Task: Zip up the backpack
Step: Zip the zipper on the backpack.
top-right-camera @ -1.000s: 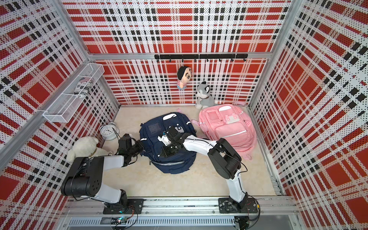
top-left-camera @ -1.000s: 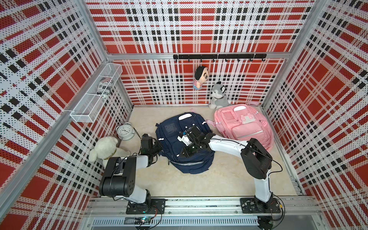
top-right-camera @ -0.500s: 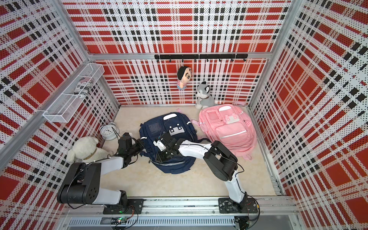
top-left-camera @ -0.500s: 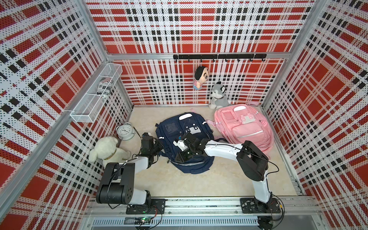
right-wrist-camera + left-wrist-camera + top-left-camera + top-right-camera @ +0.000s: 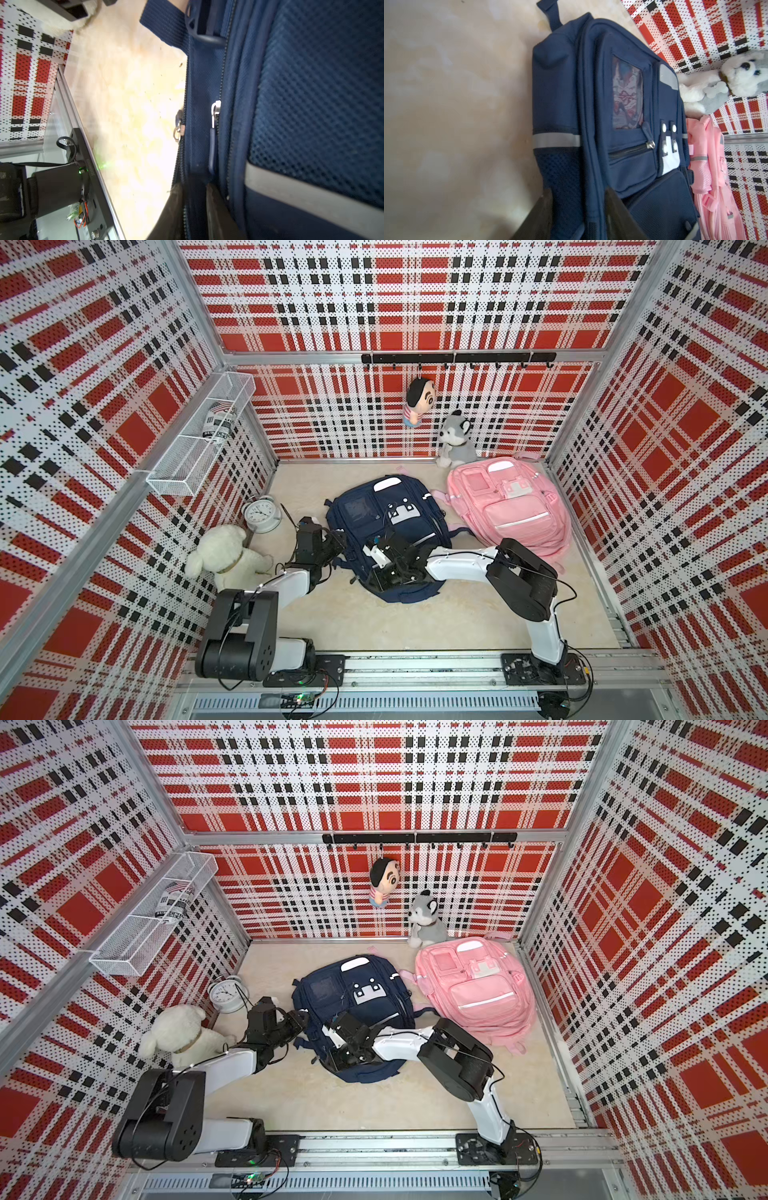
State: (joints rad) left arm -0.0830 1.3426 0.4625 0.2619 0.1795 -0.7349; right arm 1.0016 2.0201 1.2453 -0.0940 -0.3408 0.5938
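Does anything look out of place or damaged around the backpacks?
Nothing stands out. The navy backpack and pink backpack lie flat side by side, the white plush and husky plush sit upright, and nothing looks spilled or torn.

Steeply down from high in both top views (near-identical). Close against the navy backpack (image 5: 560,93) from either wrist.

Nothing legible: print on the shelf roll (image 5: 217,423) and clock (image 5: 261,513) dial is too small.

Beige marbled tabletop (image 5: 374,626) holds navy fabric backpack (image 5: 386,514), pink fabric backpack (image 5: 511,510), white plush bear (image 5: 226,556), white round alarm clock (image 5: 261,514), grey husky plush (image 5: 455,439).
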